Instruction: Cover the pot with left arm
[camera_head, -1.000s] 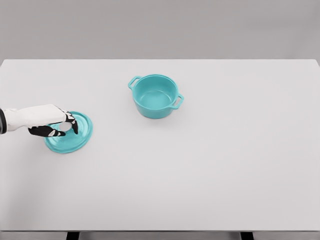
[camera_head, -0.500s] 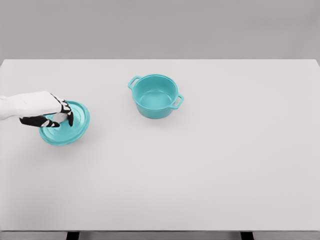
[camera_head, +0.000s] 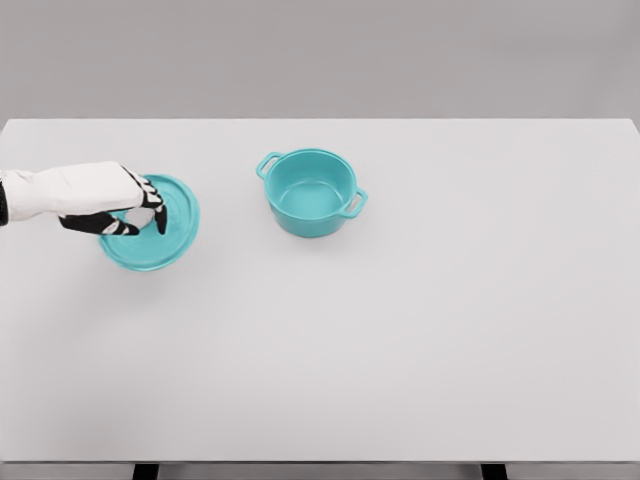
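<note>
Left hand (camera_head: 125, 210) entering from the left edge, fingers closed on the knob of the teal lid (camera_head: 160, 240). Lid raised and shifted up and to the right compared with half a second ago, when it hung lower and nearer the left edge; no clear contact shadow beneath it, so judged airborne rather than resting. Carry phase under way: lift apparently done, transfer toward the pot (camera_head: 312, 192) begun, placement not yet made. Pot upright and uncovered near the middle of the white table (camera_head: 420, 330), well apart from the lid, handles at upper left and lower right. Bare tabletop between lid and pot, nothing standing in the path. Far table edge close behind the pot; near and right-hand areas wide open. Rim-to-rim alignment likely the demanding part of the lowering. Right arm absent from the view.
</note>
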